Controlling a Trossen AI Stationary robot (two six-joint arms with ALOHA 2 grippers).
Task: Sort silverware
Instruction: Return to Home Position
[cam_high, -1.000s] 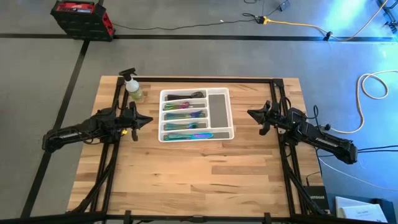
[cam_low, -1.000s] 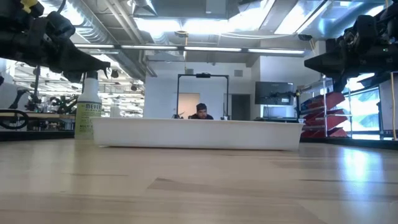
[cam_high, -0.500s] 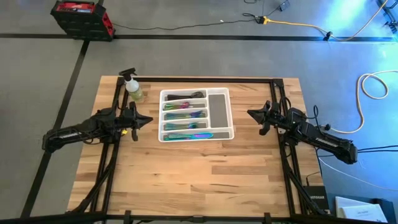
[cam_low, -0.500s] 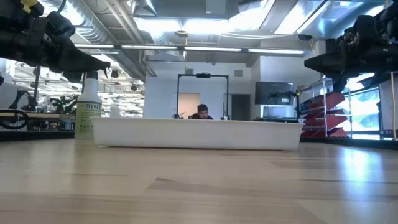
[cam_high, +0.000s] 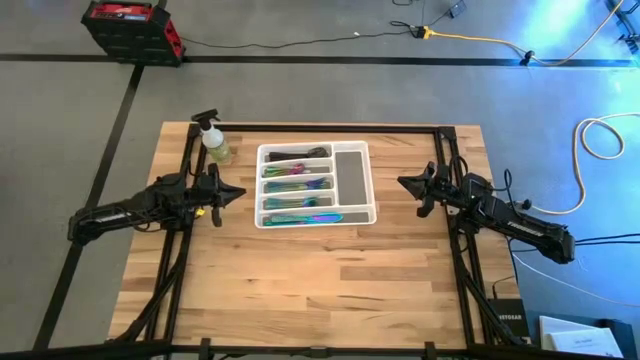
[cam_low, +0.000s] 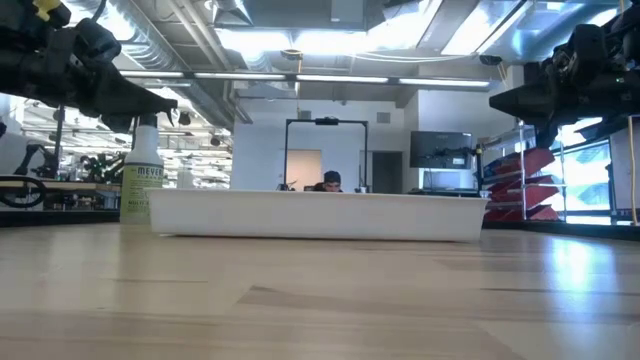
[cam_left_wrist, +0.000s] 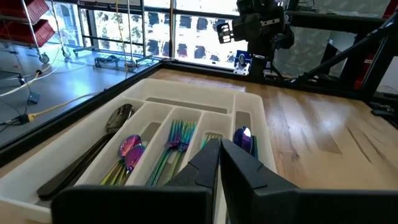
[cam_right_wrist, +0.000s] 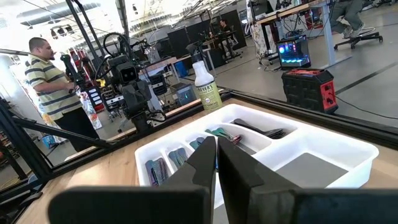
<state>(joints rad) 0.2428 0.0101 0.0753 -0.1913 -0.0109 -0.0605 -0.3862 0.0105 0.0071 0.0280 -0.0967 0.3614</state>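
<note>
The silverware lies sorted in a white compartment tray (cam_high: 316, 186) in the far middle of the table: dark spoons (cam_left_wrist: 93, 152), rainbow spoons (cam_left_wrist: 129, 152), forks (cam_left_wrist: 177, 138) and knives (cam_left_wrist: 244, 138), each kind in its own lengthwise slot. My left gripper (cam_high: 240, 192) hovers shut just left of the tray, pointing level at it. Right of the tray, some way off, hovers my right gripper (cam_high: 403, 182), shut and pointing level at it. Both hold nothing.
A yellow-green spray bottle (cam_high: 213, 140) stands at the tray's far left corner. The tray's crosswise slot (cam_high: 351, 170) on the right holds nothing. Bare wood table (cam_high: 320, 280) spreads toward the near edge. A person (cam_right_wrist: 53, 81) stands beyond the table's left side.
</note>
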